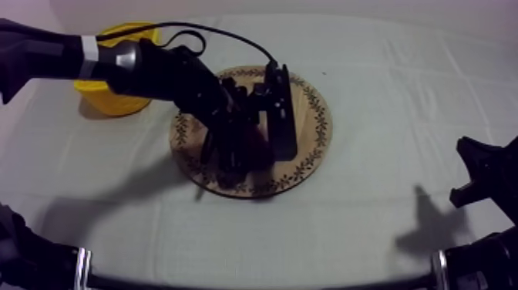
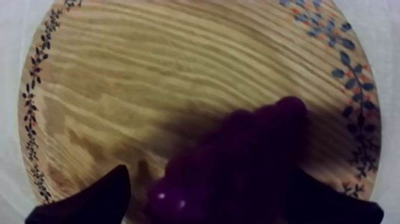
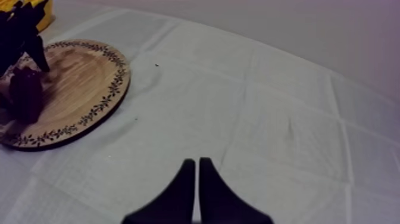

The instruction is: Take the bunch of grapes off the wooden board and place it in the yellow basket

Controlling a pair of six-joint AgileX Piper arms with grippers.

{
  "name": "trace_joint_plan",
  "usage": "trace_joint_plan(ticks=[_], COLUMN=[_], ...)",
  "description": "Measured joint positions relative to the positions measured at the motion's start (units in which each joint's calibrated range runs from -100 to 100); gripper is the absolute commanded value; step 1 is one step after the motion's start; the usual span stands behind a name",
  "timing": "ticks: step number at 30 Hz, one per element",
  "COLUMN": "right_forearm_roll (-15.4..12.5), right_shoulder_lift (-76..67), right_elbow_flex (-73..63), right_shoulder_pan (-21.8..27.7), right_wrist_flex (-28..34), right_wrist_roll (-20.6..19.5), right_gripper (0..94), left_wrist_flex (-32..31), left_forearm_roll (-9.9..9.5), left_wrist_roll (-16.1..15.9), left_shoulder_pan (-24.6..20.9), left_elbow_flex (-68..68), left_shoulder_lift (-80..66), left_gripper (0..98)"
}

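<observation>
The dark purple bunch of grapes (image 2: 238, 155) lies on the round wooden board (image 2: 149, 65) with the patterned rim. My left gripper (image 2: 208, 174) hangs low over it, open, one black finger on each side of the bunch. From above, the left arm reaches in from the upper left and the left gripper (image 1: 235, 154) hides much of the grapes (image 1: 258, 144) on the board (image 1: 312, 116). The yellow basket (image 1: 112, 96) stands behind the board to the left, partly under the arm. My right gripper (image 3: 196, 173) is shut on nothing above the cloth, far from the board (image 3: 77, 83).
The right arm (image 1: 482, 173) rests at the right edge of the table. In the right wrist view the grapes (image 3: 27, 92) and the left gripper (image 3: 21, 36) sit on the board's left side, with the basket (image 3: 30, 7) behind. Bare cloth lies all round the board.
</observation>
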Motion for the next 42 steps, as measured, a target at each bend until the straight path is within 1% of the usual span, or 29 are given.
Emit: trace_joint_plan(ticks=[4,6,13,18,23,29,35,42], right_forearm_roll=[0.0,0.0,0.0,0.0,0.0,0.0,0.0,0.0], right_shoulder_lift=[0.0,0.0,0.0,0.0,0.0,0.0,0.0,0.0], right_elbow_flex=[0.0,0.0,0.0,0.0,0.0,0.0,0.0,0.0], right_shoulder_pan=[0.0,0.0,0.0,0.0,0.0,0.0,0.0,0.0], right_wrist_flex=[0.0,0.0,0.0,0.0,0.0,0.0,0.0,0.0], right_wrist_roll=[0.0,0.0,0.0,0.0,0.0,0.0,0.0,0.0], right_gripper=[0.4,0.4,0.4,0.4,0.4,0.4,0.4,0.4], left_wrist_flex=[0.16,0.25,-0.95,-1.27,-1.1,-0.5,2.87,8.08], left_forearm_roll=[-1.17,-1.42,-1.75,-1.89,-1.78,-1.61,-1.49,-1.12], left_wrist_roll=[1.29,1.74,1.99,2.19,2.72,3.16,3.91,4.96], left_shoulder_pan=[-0.04,-0.08,-0.41,-0.68,-1.04,-2.1,-3.92,-6.82], left_elbow_flex=[-1.28,-1.6,-1.54,-0.73,0.52,3.87,8.31,17.24], left_shoulder_lift=[1.23,1.58,1.81,0.95,-1.45,-7.45,-15.66,-28.44], left_gripper=[91.5,86.7,64.1,56.5,53.2,51.9,51.2,50.7])
